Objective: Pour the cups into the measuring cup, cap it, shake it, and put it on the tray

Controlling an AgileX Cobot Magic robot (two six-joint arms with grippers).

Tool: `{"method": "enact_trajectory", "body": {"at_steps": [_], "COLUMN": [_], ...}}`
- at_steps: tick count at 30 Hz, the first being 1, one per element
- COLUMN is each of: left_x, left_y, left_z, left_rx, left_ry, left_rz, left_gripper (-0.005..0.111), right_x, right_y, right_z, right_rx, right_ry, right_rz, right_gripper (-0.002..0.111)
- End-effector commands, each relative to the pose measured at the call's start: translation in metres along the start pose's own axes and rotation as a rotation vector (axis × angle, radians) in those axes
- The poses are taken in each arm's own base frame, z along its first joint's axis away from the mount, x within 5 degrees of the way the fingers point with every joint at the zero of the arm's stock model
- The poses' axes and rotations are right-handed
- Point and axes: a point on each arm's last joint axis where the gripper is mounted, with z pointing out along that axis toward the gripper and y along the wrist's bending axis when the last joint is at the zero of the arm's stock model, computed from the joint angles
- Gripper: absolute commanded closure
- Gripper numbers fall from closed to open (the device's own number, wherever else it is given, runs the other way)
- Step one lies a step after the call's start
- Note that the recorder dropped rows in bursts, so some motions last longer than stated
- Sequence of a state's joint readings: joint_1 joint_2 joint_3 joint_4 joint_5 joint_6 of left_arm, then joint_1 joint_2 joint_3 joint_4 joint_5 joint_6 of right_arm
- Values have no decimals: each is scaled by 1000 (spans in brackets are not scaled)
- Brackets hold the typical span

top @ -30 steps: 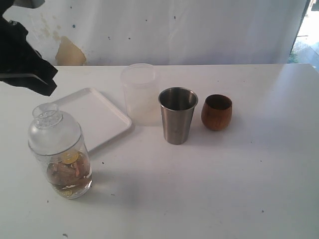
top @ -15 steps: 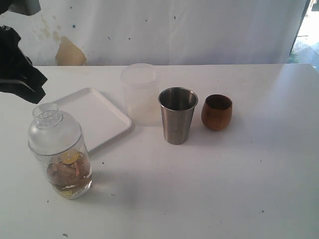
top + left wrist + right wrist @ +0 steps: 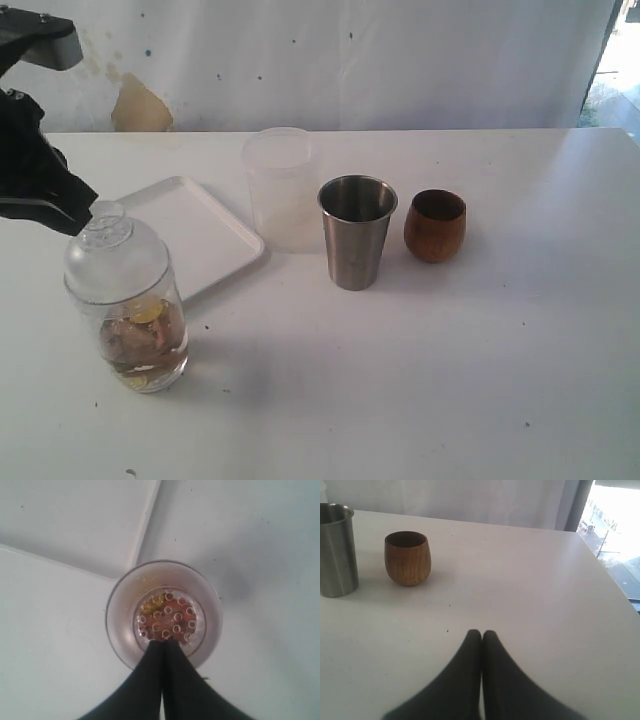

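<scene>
- The measuring cup (image 3: pixel 125 300), capped and holding brownish bits, stands on the table just beside the tray (image 3: pixel 215 215), not on it.
- The left gripper (image 3: pixel 162 641) has its fingers pressed together, holding nothing, with the tips over the edge of the perforated cap (image 3: pixel 166 616). Whether they touch it cannot be told.
- A sound lift likely needs the fingers spread first, then lowered squarely around the neck.
- The left wrist view shows the cap's holes. Only the exterior view shows the steel tumbler (image 3: pixel 357 232) and wooden cup (image 3: pixel 435 225) standing well apart from the measuring cup.
- The right gripper (image 3: pixel 481 634), seen only in its wrist view, is pinched closed and empty.
</scene>
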State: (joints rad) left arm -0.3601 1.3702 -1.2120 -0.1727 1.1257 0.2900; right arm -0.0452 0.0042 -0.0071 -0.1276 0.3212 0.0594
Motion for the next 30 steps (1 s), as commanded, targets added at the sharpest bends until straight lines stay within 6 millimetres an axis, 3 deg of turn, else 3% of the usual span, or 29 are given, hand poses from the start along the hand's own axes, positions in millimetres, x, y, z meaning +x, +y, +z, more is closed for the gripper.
{"method": "enact_trajectory", "body": {"at_steps": [1,8,14,21,24,26,28,30], "left_x": [3,4,11,37,59,74,87,97], "left_y": [0,-1,-6,-17,-21,-21,-21,-20], "left_z": [11,5,-22,-56,-51,-35,-17,2], "left_rx": [10,11,-17,-68,-59,-64,-84,-83], "left_ry": [31,26,-78,-532,-716,-744,-717,-695], "left_rz": [-3,18,32,-91,-157,-158,-103,-104], "left_gripper": [107,107,107,107,107,106,98,76], "right_x": [1,1,1,1,1,1,1,1], "right_y": [0,0,0,0,0,0,0,0], "right_z": [0,0,0,0,0,0,0,0], "right_rx": [-4,-4,-4,-4,-4,-4,-4,-4], "right_ry": [-5,-5,-5,-5,-5,-5,-5,-5], "right_rz": [0,0,0,0,0,0,0,0], "right_gripper": [108,108,108,108,108,108,108,108]}}
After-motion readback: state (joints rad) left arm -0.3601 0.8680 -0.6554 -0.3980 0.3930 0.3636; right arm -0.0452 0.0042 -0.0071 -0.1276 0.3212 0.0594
